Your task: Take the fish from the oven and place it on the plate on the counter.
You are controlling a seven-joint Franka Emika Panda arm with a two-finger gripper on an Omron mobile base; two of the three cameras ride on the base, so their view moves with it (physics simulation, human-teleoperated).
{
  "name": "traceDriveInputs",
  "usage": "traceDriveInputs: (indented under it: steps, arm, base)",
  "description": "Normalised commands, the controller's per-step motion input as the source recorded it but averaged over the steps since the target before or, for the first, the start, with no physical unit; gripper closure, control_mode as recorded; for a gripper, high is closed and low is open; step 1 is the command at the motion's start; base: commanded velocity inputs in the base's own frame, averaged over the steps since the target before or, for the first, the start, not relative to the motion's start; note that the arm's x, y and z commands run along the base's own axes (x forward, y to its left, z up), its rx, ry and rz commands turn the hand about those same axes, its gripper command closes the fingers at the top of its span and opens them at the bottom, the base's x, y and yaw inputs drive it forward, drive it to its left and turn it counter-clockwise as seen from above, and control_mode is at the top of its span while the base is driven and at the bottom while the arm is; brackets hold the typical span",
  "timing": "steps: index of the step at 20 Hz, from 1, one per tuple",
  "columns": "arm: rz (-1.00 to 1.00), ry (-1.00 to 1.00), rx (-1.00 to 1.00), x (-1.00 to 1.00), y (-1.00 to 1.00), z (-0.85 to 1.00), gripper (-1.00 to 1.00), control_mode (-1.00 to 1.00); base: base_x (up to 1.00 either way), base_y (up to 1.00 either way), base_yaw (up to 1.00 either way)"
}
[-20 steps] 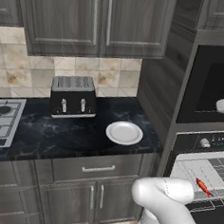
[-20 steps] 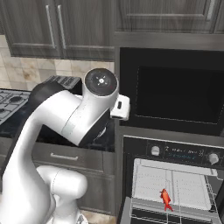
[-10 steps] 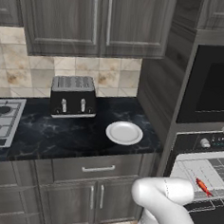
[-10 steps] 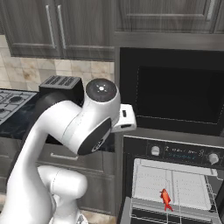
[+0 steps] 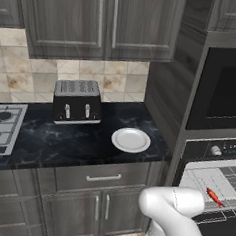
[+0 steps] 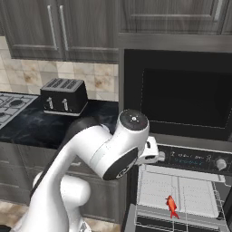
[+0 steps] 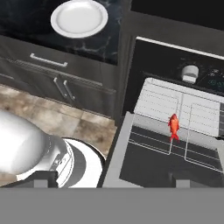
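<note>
The arm has swung lower since a second ago, its hand now in front of the oven control strip. The counter holds one toaster and one white plate, well apart. One fish lies on the pulled-out oven rack, near its front edge. One hob sits left of the toaster. Whether the claw is wide or narrow cannot be told
</note>
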Motion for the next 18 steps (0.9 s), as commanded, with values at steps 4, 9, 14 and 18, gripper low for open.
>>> traceDriveInputs:
  steps: [4,9,14,18]
  arm:
    - [0.0,0.12,0.0,0.0,-0.41,-0.89,-1.0,-1.0]
    - [0.0,0.01,0.04,0.0,-0.44,-0.78,-1.0,-1.0]
    - [0.0,0.0,0.0,0.01,-0.39,-0.67,-1.0,-1.0]
    - [0.0,0.05,0.0,0.3,-0.28,-0.41,-1.0,-1.0]
  base:
    - [0.0,0.0,0.0]
    - [0.0,0.0,0.0]
    - [0.0,0.0,0.0]
    - [0.0,0.0,0.0]
